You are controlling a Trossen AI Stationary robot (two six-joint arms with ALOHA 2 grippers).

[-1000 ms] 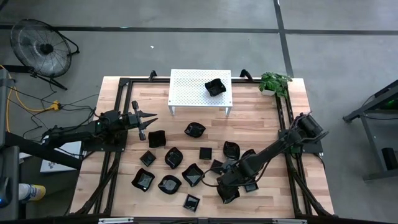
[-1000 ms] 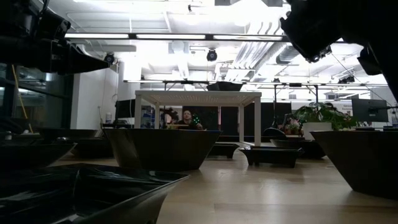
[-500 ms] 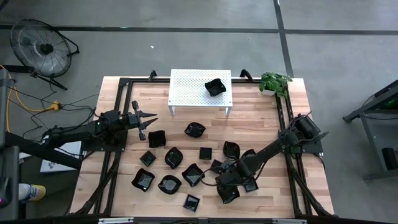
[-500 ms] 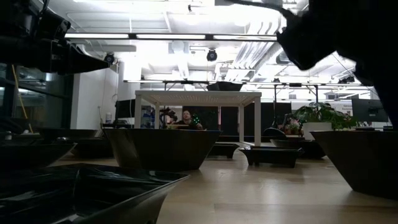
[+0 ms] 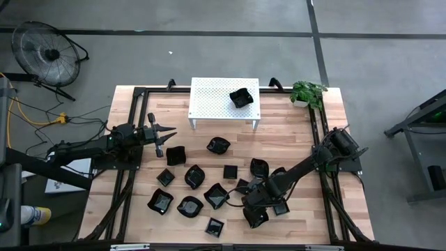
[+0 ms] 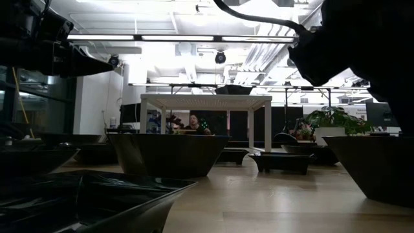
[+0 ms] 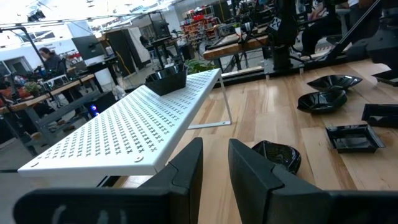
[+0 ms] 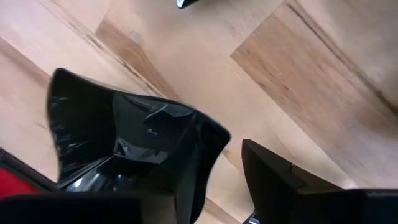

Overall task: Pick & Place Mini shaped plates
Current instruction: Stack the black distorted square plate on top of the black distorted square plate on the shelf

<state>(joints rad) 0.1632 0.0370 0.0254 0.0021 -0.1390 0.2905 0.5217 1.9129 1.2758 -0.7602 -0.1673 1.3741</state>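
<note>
While the left gripper (image 5: 169,132) hovers slightly parted, the right gripper (image 5: 254,215) straddles 1 plate (image 8: 124,146) rim, grip unclear.

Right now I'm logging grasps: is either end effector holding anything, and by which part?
The right end effector straddles the rim of a glossy black wavy-edged dish, grip not confirmed. The left end effector holds nothing.

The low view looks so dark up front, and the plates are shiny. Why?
Low view: bright ceiling lights behind make the near dishes dark silhouettes, and the nearest dish is blurred. Right wrist view: the glossy plate shows pale glints. High view: even light, only soft shadows on the table.
</note>
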